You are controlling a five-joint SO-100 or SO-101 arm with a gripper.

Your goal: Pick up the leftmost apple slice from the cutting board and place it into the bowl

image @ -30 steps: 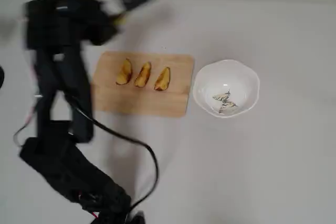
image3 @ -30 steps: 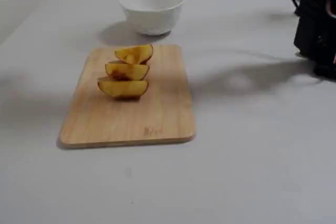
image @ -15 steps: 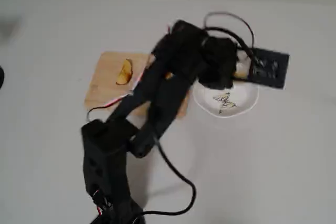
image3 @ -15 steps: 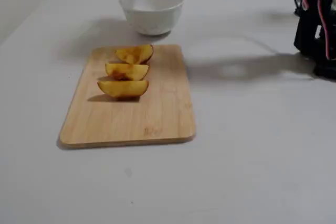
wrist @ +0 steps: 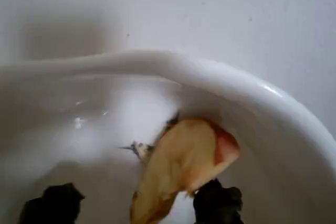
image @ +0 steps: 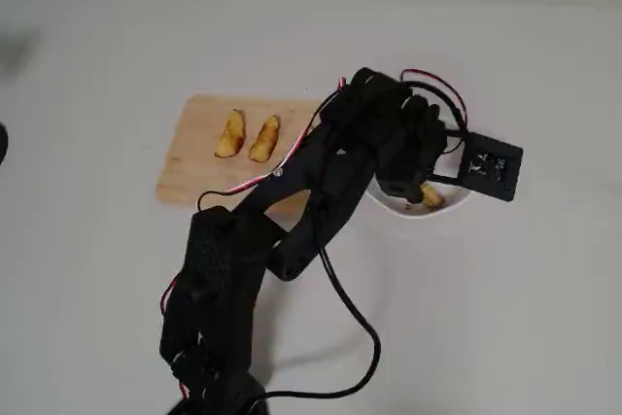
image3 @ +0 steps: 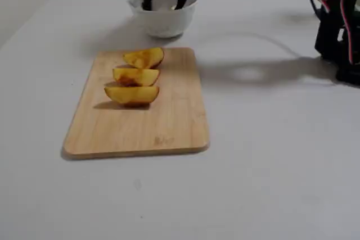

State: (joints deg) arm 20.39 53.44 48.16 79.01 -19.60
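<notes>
Slice: the apple slice (wrist: 184, 163) lies inside the bowl (wrist: 157, 64), against the inner wall, partly covering the painted mark on the bottom. In the overhead view I can just see it past the arm, low in the bowl.

End effector: the end effector (wrist: 134, 203) is down inside the bowl with its two dark fingertips (wrist: 52, 203) spread wide. One tip is at the slice's edge, the other well clear of it. I read that as released, not clamped.

Other slices: three slices (image3: 136, 75) sit in a row on the cutting board (image3: 140, 127), which lies just beside the bowl on the tabletop (image3: 270, 155). The slice nearest the bowl is hidden under the arm in the overhead view.

Progress: I judge the placing step as good as done. What remains is lifting straight up out of the bowl.

Handling: the slice looks light, firm and probably a little slick on the cut faces. If I had to regrip, I'd close across its thick middle, skin edge to cut face, with gentle force so it doesn't bruise or squirt out.

Risk: the tip next to the slice could drag it up the wall, and a sideways exit could nudge the glossy rim.
</notes>
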